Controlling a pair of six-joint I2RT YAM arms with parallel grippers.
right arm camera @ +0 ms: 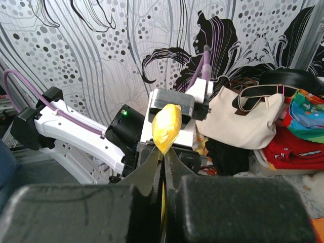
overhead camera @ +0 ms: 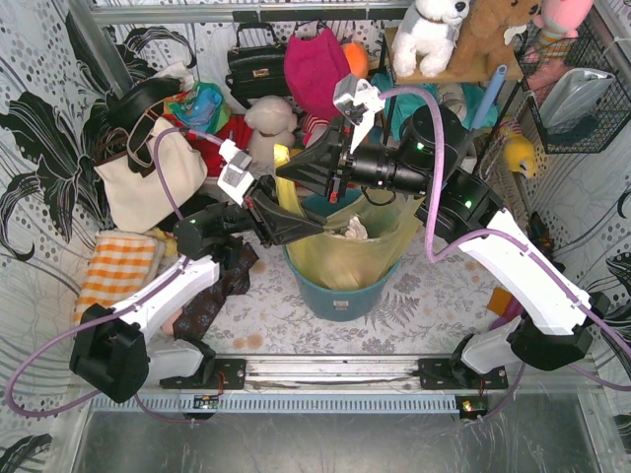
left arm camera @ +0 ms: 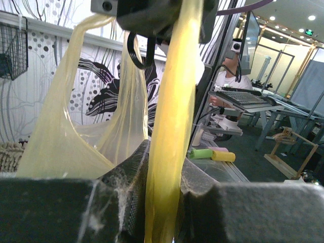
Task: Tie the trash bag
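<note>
The first danger, I think, is coming from the pulling itself. The left gripper and the right gripper are each pinching a narrow strand of the bag, and the film is looking very thin. If the two are drawing apart too hard, the plastic is probably going to stretch and tear. If the pinch is too weak, a strand is going to slide out before any knot is closing. A second danger is that the grippers are working just beside each other above the bin, so crossing the strands is risking a knock between them. An upward pull is also risking lifting the bag out or tipping the bin. In the left wrist view the left fingers are pressing together on a bright yellow strand, which is running up taut to the dark body of the other gripper. In the right wrist view the right fingers are closing tight on the plastic, with only a short yellow tip sticking out past them. The bag is sitting inside the bin at the middle of the table, and its mouth is being drawn up and toward the left. The film is looking translucent, yellow-green and wrinkled. Crumpled white paper is showing at the opening, and a wider loose sheet is hanging beside the taut strand.
</note>
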